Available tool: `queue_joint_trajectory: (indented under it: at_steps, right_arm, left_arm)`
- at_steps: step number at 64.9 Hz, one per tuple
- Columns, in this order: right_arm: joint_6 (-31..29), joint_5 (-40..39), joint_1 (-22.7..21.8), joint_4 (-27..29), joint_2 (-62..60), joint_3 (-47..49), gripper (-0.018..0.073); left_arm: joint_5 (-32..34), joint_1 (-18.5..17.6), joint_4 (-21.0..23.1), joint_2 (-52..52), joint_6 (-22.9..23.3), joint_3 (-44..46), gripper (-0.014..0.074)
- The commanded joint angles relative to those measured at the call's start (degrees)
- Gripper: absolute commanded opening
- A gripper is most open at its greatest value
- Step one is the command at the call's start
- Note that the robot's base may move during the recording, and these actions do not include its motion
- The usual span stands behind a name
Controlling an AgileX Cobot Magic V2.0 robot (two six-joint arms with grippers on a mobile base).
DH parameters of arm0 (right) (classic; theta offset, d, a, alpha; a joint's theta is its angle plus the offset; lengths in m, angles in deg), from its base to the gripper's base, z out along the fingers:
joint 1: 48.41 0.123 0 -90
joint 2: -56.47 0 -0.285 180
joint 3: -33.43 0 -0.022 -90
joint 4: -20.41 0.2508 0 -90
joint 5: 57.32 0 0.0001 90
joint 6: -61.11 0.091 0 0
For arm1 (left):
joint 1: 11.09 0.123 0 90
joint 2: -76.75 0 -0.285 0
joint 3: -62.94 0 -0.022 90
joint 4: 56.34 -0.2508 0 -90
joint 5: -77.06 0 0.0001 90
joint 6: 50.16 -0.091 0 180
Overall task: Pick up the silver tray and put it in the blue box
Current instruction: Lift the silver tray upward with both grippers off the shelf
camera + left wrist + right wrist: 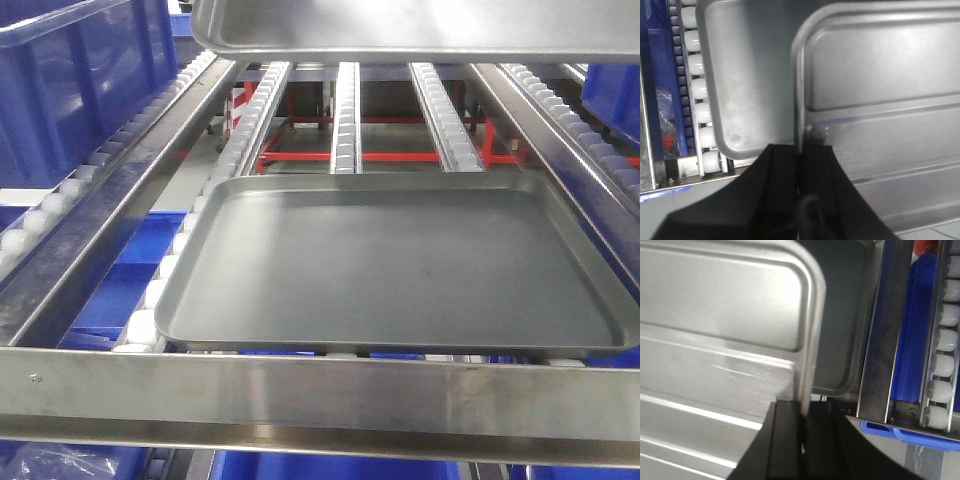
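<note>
Our left claw (800, 157) is pinched narrow on the rolled rim of the silver tray (880, 100), one black finger (780, 170) outside the edge, the other over the tray's floor. Our right claw (802, 412) grips the opposite rim the same way, so the tray hangs between the two. In the front view it sits at the very top, lifted above the grey tray (400, 270), which lies flat on the white rollers (150, 300) of the roller rack (300, 390). The blue box (80, 70) stands at the far left, beside the rack.

The step still to come, we judge, is the carry toward that box. To do it well we should move both arms at one pace, so the gap between the claws does not change and the thin rim neither bends nor slips. We should hold the tray level, clear the box's thick rim, and lower it flat before letting go.

Much is cut off. The front view shows only the near edge of the silver tray and neither claw. The box's opening is out of view, so we cannot tell what it holds. The blue plastic (910, 365) under the rack on the right may be another crate; we cannot say.
</note>
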Motion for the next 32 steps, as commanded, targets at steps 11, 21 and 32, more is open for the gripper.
queue_joint_trajectory:
  at_steps: [11,21,32]
  right_arm:
    - [-0.8,-1.8,-0.5,-2.8,-0.6,1.8,0.0057]
    - [-0.8,-1.8,-0.5,-2.8,-0.6,1.8,0.0057]
    - [-0.8,-1.8,-0.5,-2.8,-0.6,1.8,0.0057]
  left_arm:
    - [-0.2,0.1,-3.4,0.7,-0.5,2.0,-0.0096]
    - [-0.2,0.1,-3.4,0.0,-0.5,2.0,-0.0096]
    - [-0.2,0.1,-3.4,0.0,-0.5,2.0,-0.0096]
